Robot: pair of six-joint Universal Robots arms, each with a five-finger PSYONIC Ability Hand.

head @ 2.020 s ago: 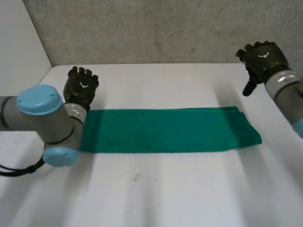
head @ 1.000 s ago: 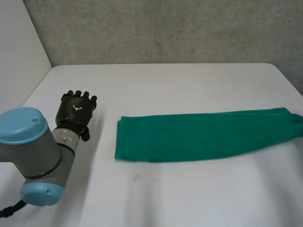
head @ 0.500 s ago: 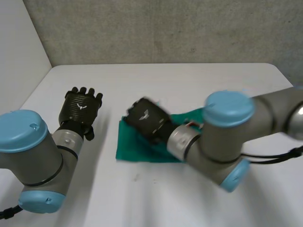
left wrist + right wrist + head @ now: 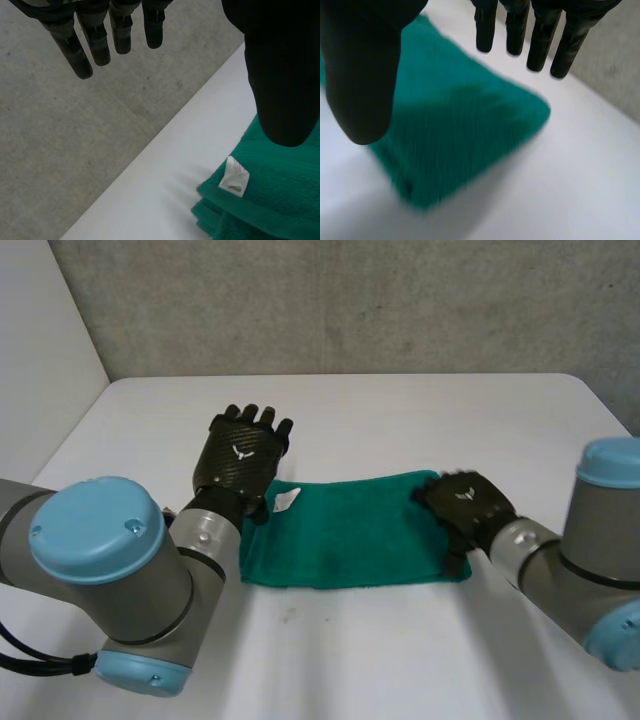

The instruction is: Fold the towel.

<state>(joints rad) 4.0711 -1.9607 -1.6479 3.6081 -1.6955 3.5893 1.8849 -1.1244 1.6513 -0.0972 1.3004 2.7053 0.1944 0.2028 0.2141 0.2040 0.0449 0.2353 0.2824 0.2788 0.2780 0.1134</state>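
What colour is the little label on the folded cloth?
White. The small fabric label on the green folded towel shows best in the left wrist view.

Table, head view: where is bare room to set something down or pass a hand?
Bare table runs between the green towel and the concrete wall, widest at the far right corner. Another free patch lies before the towel's near edge, between left arm and right arm. Crowded: the towel's ends, left hand by its labelled corner, right hand at the other.
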